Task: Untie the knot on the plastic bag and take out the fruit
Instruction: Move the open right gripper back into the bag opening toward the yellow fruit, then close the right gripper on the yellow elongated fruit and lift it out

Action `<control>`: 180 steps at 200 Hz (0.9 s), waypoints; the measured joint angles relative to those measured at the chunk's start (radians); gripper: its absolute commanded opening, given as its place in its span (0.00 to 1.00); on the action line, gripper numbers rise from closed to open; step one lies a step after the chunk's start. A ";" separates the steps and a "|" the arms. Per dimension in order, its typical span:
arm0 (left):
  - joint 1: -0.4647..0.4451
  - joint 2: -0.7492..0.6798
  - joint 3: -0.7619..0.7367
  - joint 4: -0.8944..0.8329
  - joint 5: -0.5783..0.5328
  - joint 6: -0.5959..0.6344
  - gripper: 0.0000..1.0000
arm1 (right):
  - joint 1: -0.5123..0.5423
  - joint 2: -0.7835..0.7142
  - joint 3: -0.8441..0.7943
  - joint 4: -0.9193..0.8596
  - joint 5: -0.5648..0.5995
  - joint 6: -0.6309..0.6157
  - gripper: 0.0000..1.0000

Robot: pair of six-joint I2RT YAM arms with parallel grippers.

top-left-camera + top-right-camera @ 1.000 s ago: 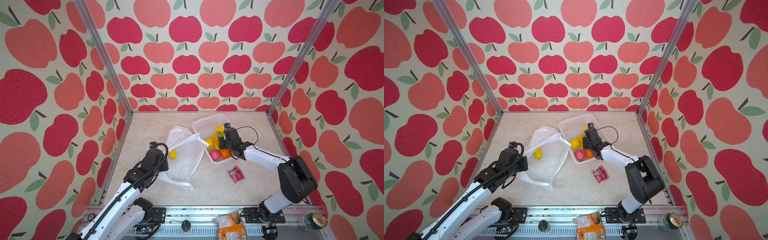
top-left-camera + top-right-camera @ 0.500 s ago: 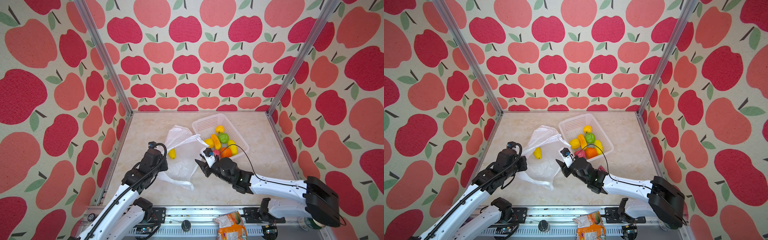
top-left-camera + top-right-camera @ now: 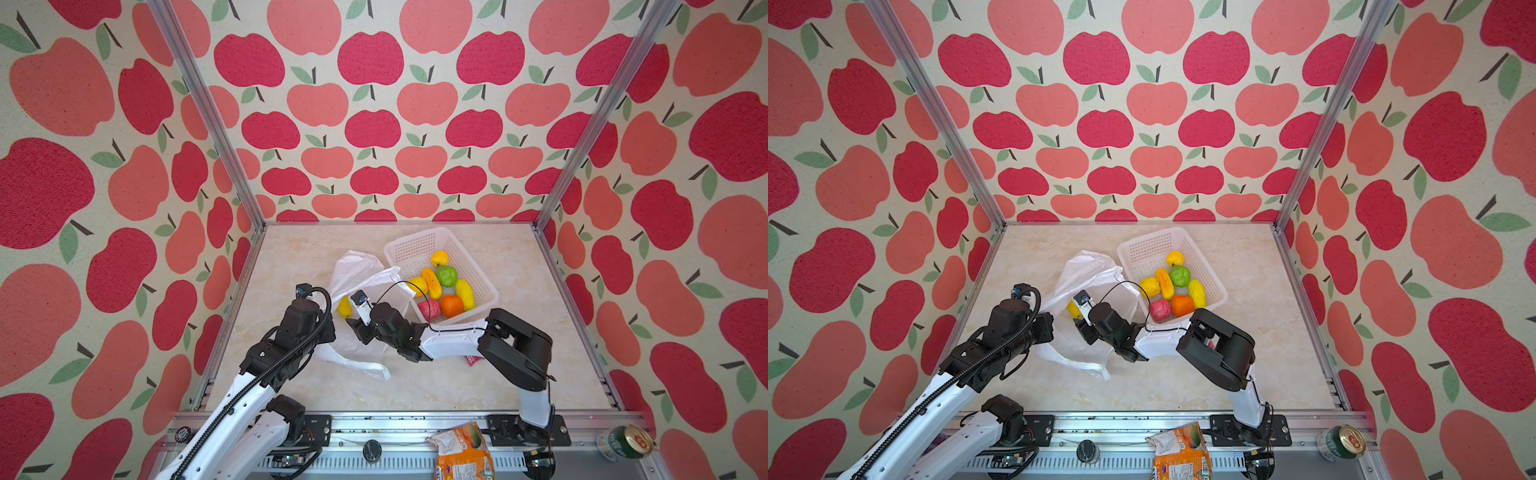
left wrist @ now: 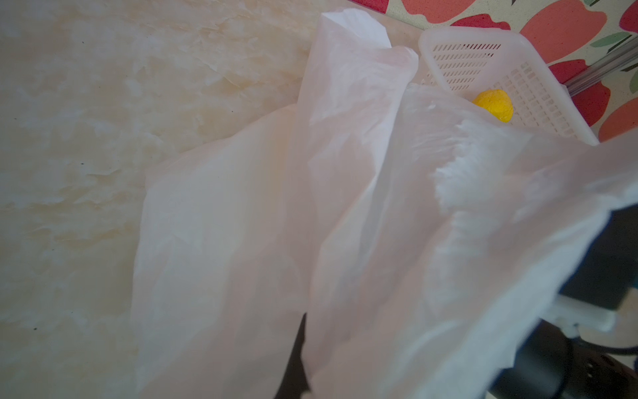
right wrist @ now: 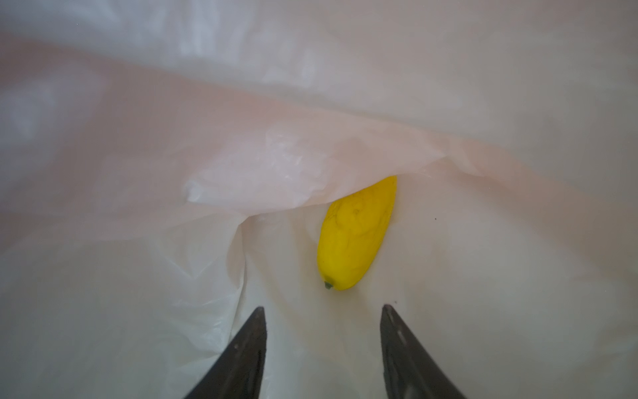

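Note:
The plastic bag (image 3: 361,278) (image 3: 1088,272) lies crumpled left of the basket, its mouth gaping toward the right arm. The knot is out of view. One yellow fruit (image 3: 344,306) (image 5: 355,238) lies inside the bag, half under a fold of film. My right gripper (image 3: 356,328) (image 5: 321,307) is inside the bag's mouth, open and empty, its tips just short of the fruit's stem end. My left gripper (image 3: 327,332) is shut on the bag's near edge. In the left wrist view the bag's film (image 4: 345,207) drapes over it and only one dark finger shows.
The white perforated basket (image 3: 415,243) (image 3: 1148,245) (image 4: 483,58) stands right of the bag with several fruits in it. A red packet (image 3: 473,360) lies half under the right arm. On the front rail are an orange snack bag (image 3: 461,453) and a can (image 3: 623,442).
My right arm has swung from over the basket across to the bag, and its gripper has gone into the bag's mouth. The left gripper has kept its hold on the bag.

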 measured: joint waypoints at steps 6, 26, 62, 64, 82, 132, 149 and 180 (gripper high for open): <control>0.000 0.000 0.000 0.000 0.003 0.000 0.00 | 0.000 0.033 0.023 0.010 0.003 0.002 0.60; 0.000 0.005 0.000 0.000 0.010 0.000 0.00 | -0.002 0.138 0.103 0.024 0.022 0.003 0.66; 0.000 0.007 0.000 0.000 0.025 0.000 0.00 | -0.012 0.261 0.187 0.047 0.052 0.008 0.84; 0.000 0.007 0.000 0.000 0.026 0.000 0.00 | -0.013 0.264 0.191 0.046 0.056 0.009 0.84; 0.000 0.007 0.002 0.000 0.035 0.000 0.00 | -0.016 0.296 0.226 0.050 0.072 0.005 0.86; 0.000 0.007 0.014 0.001 0.056 0.003 0.00 | -0.018 0.369 0.343 0.031 0.138 0.002 0.82; 0.000 0.007 0.014 0.001 0.063 0.003 0.00 | -0.020 0.378 0.351 0.021 0.157 0.002 0.78; 0.000 0.007 0.014 0.001 0.063 0.003 0.00 | -0.025 0.380 0.351 0.013 0.177 -0.003 0.61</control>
